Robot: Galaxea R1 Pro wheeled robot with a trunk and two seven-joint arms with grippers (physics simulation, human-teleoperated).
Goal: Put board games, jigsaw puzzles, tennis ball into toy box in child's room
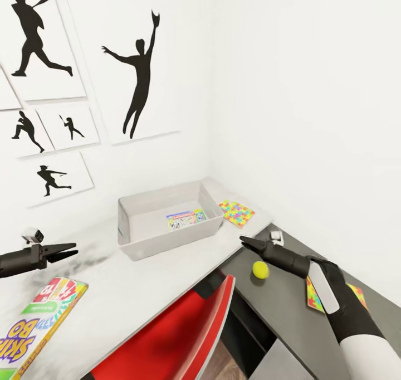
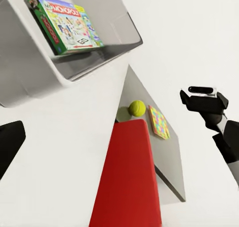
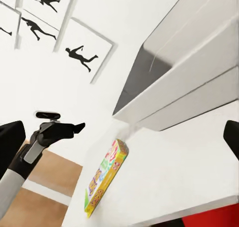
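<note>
red chair (image 1: 184,335) against table (image 1: 133,291)

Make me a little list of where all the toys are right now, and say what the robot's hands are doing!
toy box: on the light-grey table, near the corner of the walls
inside the box: one board game
second board game: flat on the table, near the left gripper
tennis ball: on the dark-grey table section, just below the right gripper
jigsaw puzzle: on the table beside the box
second jigsaw puzzle: partly hidden under the right arm
left gripper: holding nothing
right gripper: holding nothing
red chair: tucked at the table
</note>
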